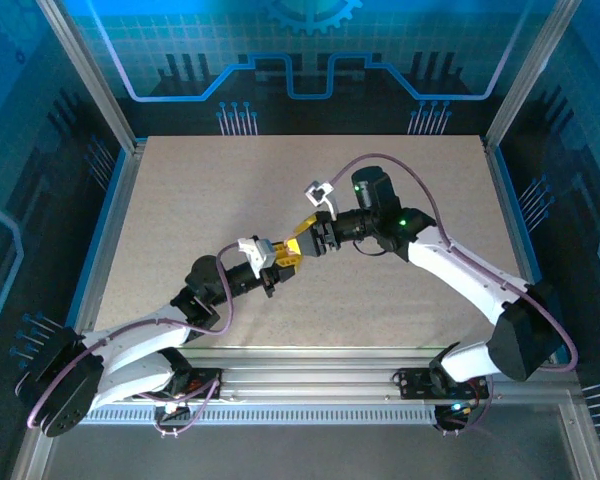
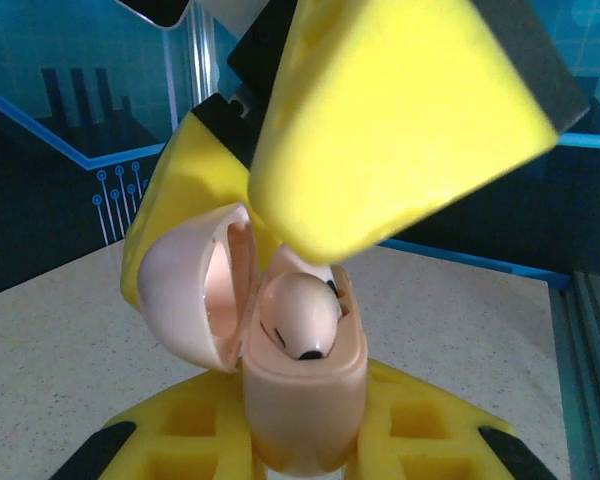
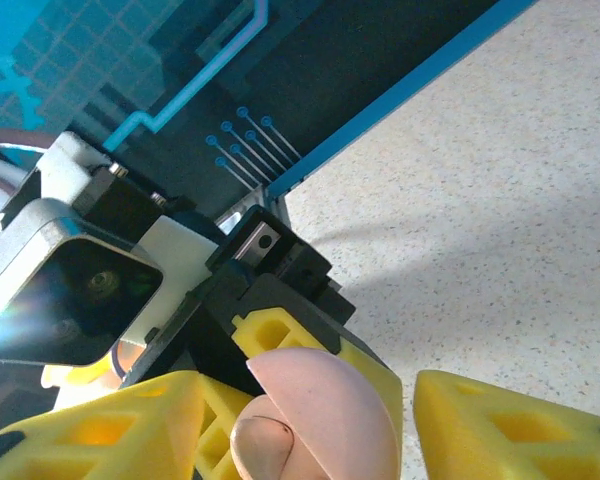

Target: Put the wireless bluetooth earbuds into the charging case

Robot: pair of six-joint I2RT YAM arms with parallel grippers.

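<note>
Gripping the case [image 2: 305,385] by its lower body, the left claw [image 2: 305,435] is clamped on it and holds it upright, with the lid [image 2: 185,295] swung open to the left in the left wrist view. One pale bud [image 2: 298,318] with a dark tip sits in a well of the case, its top proud of the rim. Whether it is fully seated I cannot tell, and a second bud, if present, is hidden. The right claw [image 3: 310,425] hangs just above with its jaws apart, straddling the lid. Bare gap shows between the lid and one finger [image 3: 510,420], so it grips nothing. Both claws meet in the air over the middle of the bench [image 1: 180,200], well apart from every edge.

To do this step well, I judge the right claw should press the bud straight down along the well with one finger pad, lightly, while the left claw holds firm. A slanted push could tip the bud or twist the case in its grip. The lid hinge looks easy to strain, so the right claw should stay off it.
</note>
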